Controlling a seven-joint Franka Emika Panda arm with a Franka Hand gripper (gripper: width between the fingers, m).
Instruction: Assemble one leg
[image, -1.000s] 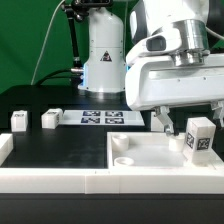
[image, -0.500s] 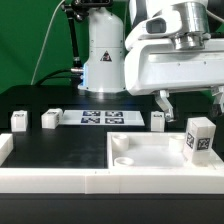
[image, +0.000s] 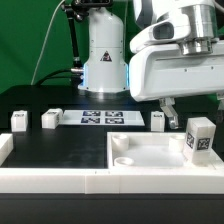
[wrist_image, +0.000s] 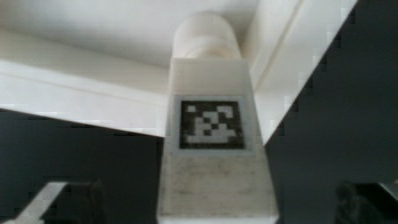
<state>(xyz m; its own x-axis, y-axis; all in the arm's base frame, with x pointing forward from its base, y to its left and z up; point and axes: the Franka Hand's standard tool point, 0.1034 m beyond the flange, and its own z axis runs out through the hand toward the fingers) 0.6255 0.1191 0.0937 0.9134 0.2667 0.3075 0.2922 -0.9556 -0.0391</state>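
A leg (image: 200, 137), a small white block with a marker tag, stands upright in the corner socket of the large white panel (image: 150, 152) at the exterior view's right. My gripper (image: 195, 108) hangs above it, open and empty, with one finger (image: 168, 107) showing and the other at the frame edge. In the wrist view the leg (wrist_image: 210, 130) fills the middle and my gripper (wrist_image: 214, 208) straddles it with both fingers (wrist_image: 50, 205) well apart from its sides. Three more legs (image: 18, 120) (image: 50, 118) (image: 158, 119) lie on the black table.
The marker board (image: 103, 118) lies flat behind the panel. The arm's white base (image: 103, 60) stands at the back. A white frame rail (image: 50, 180) runs along the front edge, with a raised end (image: 5, 148) at the exterior view's left.
My open gripper has risen from around the leg, mostly in the first half second. The leg stays upright in the panel's corner. Nothing else has moved.
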